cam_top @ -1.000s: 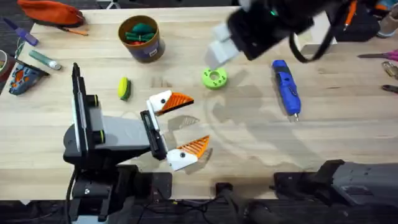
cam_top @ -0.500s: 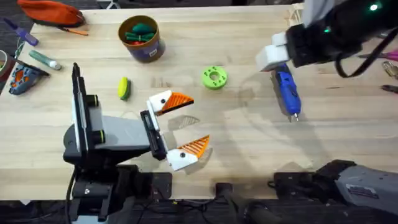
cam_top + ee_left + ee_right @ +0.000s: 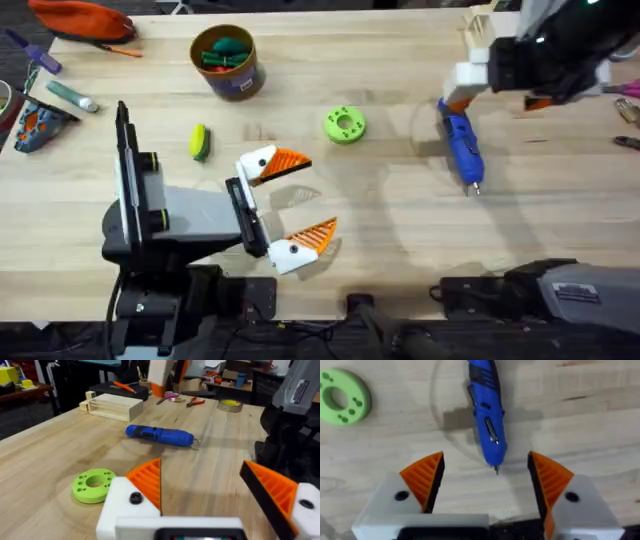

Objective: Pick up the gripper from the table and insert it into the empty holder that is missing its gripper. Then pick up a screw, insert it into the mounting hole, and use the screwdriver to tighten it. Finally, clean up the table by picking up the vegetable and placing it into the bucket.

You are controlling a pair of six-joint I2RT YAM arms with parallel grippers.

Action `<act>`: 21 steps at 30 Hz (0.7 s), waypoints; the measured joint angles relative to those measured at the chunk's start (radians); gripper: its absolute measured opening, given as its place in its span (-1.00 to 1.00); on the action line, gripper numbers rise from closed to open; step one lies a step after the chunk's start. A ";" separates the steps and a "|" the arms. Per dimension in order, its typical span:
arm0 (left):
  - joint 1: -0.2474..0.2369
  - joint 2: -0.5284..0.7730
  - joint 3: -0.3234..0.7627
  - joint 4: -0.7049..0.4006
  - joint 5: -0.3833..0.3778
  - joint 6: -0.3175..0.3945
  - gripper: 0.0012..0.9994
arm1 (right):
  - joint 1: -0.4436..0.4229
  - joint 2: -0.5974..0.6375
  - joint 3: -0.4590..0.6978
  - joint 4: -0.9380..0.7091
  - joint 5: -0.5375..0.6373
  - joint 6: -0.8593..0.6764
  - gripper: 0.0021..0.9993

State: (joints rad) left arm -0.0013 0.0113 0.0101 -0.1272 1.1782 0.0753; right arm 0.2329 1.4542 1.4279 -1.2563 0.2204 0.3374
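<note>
Jaws of right gripper (image 3: 487, 472): spread wide, orange ribbed pads (image 3: 425, 477) apart, nothing held; poised above the tip end of the screwdriver (image 3: 486, 410), not touching. Jaws of left gripper (image 3: 298, 200): spread wide, empty, low over the near-left table (image 3: 400, 250).

Screwdriver, blue, one: lying flat at right of the table, grey tip toward the near edge. Green round disc with holes (image 3: 345, 125), one: between the two grippers, well apart from the screwdriver. Vegetable (image 3: 200, 141), yellow-green, one: on the bare wood left of the left gripper. Bucket (image 3: 228, 61), tan with dark band, one: beyond the vegetable, green and orange items inside. Pale wooden slotted rack (image 3: 114, 406), one: at the far right edge, beyond the screwdriver. Nothing between right gripper and screwdriver.
</note>
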 joint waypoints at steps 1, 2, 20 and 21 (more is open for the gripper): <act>0.000 0.000 0.000 0.000 0.000 0.000 0.98 | 0.000 0.004 -0.018 0.028 0.000 0.000 0.89; 0.000 0.000 0.000 0.000 0.000 0.000 0.98 | 0.000 0.006 -0.040 0.057 0.000 0.000 0.90; 0.000 0.000 0.000 0.000 0.000 0.000 0.97 | 0.000 0.006 -0.173 0.167 -0.027 -0.028 0.97; 0.000 0.000 0.000 0.000 0.000 0.000 0.98 | -0.001 0.006 -0.173 0.167 -0.027 -0.028 0.98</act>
State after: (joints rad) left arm -0.0013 0.0109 0.0101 -0.1272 1.1782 0.0753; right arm 0.2321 1.4597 1.2549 -1.0893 0.1936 0.3092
